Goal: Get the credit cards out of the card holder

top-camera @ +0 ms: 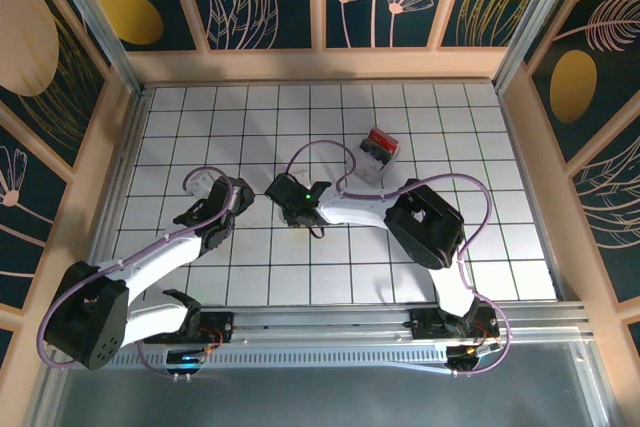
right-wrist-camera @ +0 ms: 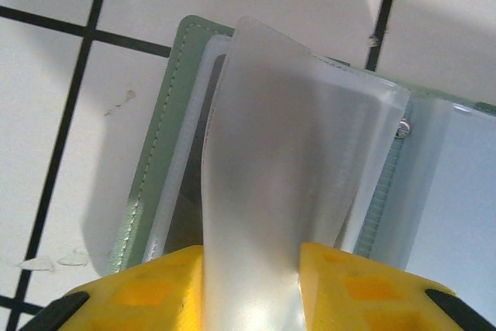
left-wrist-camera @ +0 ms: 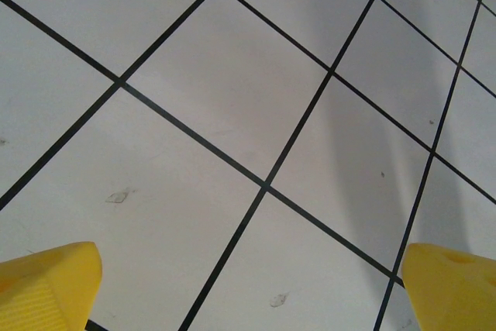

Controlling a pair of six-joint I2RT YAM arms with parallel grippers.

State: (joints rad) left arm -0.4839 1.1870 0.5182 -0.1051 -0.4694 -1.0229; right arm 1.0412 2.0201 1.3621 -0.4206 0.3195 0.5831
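Right hand (right-wrist-camera: 252, 269) pinches a frosted sleeve (right-wrist-camera: 287, 137) of the card holder (right-wrist-camera: 155, 160), probably to spread the pocket, while left hand (left-wrist-camera: 248, 288) hangs wide open.

card holder (right-wrist-camera: 151, 191) cut off at right edge, frosted sleeve (right-wrist-camera: 294, 160) contents indiscernible, left hand (left-wrist-camera: 248, 288) cropped at bottom edge

Nothing legible anywhere: no words, numbers or brand marks to read on the card holder (right-wrist-camera: 151, 160) or its frosted sleeve (right-wrist-camera: 287, 153). Small box (top-camera: 380, 145) right of centre in the top view too tiny to read; gridded surface (left-wrist-camera: 232, 114) plain.
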